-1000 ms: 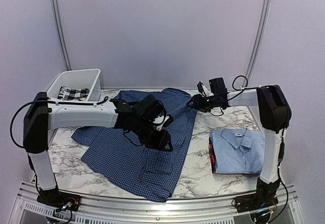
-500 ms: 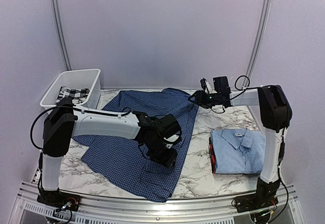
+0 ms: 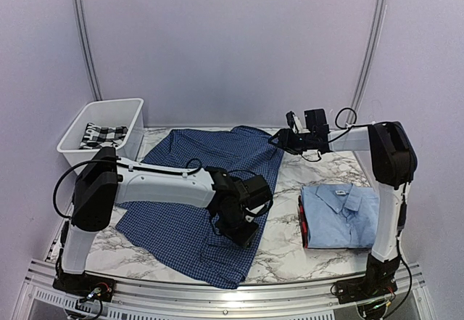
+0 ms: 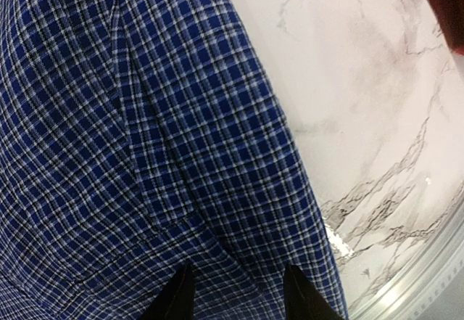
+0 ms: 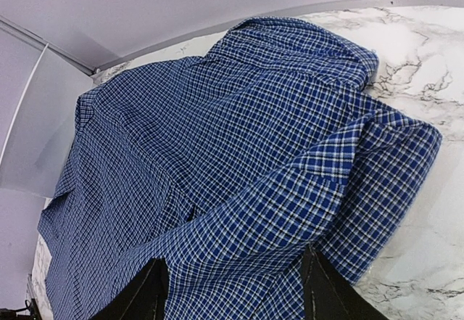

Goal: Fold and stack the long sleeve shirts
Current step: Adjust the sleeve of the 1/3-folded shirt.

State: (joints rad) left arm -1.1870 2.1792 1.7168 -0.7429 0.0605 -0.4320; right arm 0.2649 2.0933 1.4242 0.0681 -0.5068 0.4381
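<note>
The dark blue checked long sleeve shirt (image 3: 192,189) lies spread across the middle of the marble table (image 3: 286,189). My left gripper (image 3: 244,233) hovers low over its right edge with jaws apart; in the left wrist view the left gripper (image 4: 239,294) shows flat cloth (image 4: 145,117) beneath it. My right gripper (image 3: 278,140) is open at the shirt's far right corner. In the right wrist view a raised fold of the shirt (image 5: 319,175) lies between the right gripper (image 5: 235,291) fingers. The light blue long sleeve shirt (image 3: 341,215) sits folded at the right.
A white bin (image 3: 109,103) at the back left holds a black-and-white checked cloth (image 3: 101,133). A red item (image 3: 302,222) shows under the light blue shirt's left edge. A metal rail (image 3: 217,291) runs along the table's near edge.
My left arm has swept right and toward the near edge across the dark blue shirt. The right gripper has shifted slightly and its jaws have widened.
</note>
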